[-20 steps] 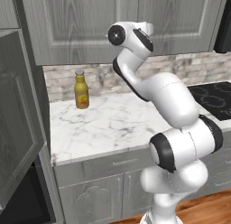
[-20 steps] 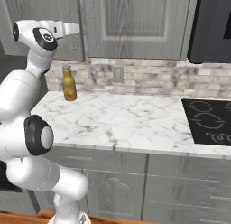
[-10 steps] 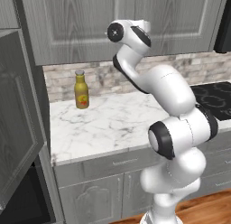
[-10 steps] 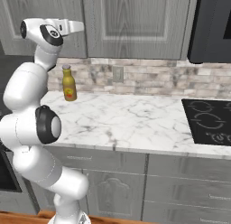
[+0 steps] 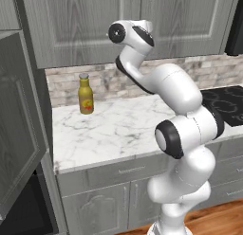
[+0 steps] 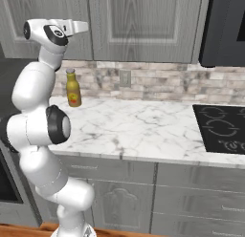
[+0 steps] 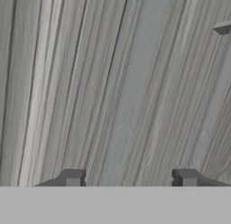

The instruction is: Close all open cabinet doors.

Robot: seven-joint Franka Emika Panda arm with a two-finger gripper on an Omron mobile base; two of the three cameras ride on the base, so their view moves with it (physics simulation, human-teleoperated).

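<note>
Left base view had the open cabinet door (image 5: 21, 130) swung out at the far left, grey wood-grain with a raised panel, above the dark oven, while over the last second I watched the arm's elbow lift upward and its wrist rise to the closed upper doors (image 5: 128, 21). I judged that a repositioning only, since the open door was untouched. In the hand view the gripper (image 7: 130, 178) faced grey wood-grain close up, fingertips spread wide, holding nothing.

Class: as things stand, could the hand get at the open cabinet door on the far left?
Probably not yet. The hand faces the closed upper doors, while the open door swings out far left; nothing blocks the way.
</note>
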